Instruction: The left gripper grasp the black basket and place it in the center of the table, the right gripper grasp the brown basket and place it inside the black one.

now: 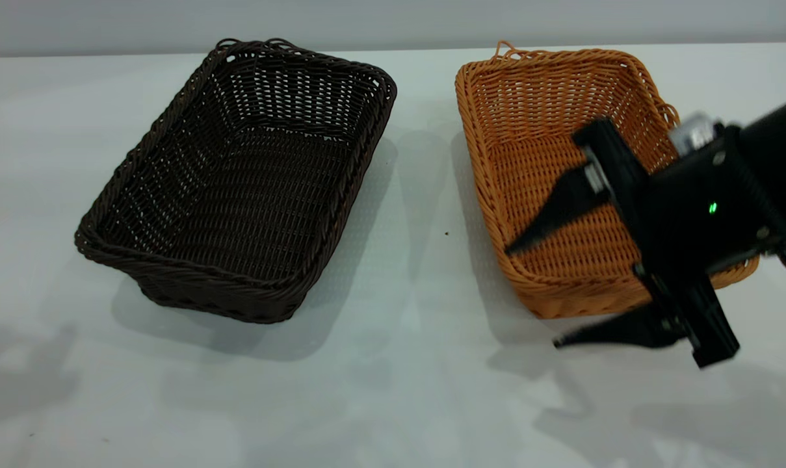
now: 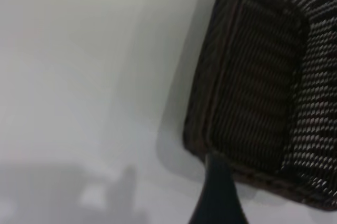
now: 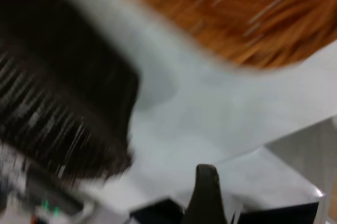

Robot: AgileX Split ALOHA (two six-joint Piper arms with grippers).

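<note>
Over the near corner of the brown basket [image 1: 578,162], the right pincer [image 1: 530,294] hangs with its jaws spread wide, one finger above the weave, the other out past the rim. The black basket [image 1: 236,182] sits beside it on the worktop [image 1: 406,364], apart from it and left of centre. The left pincer [image 2: 218,203] shows only one finger tip near that dark basket's wall; whether it is open I cannot tell. The brown-basket grasp looks in hand; next it should probably lower so the rim sits between the fingers, then close.
</note>
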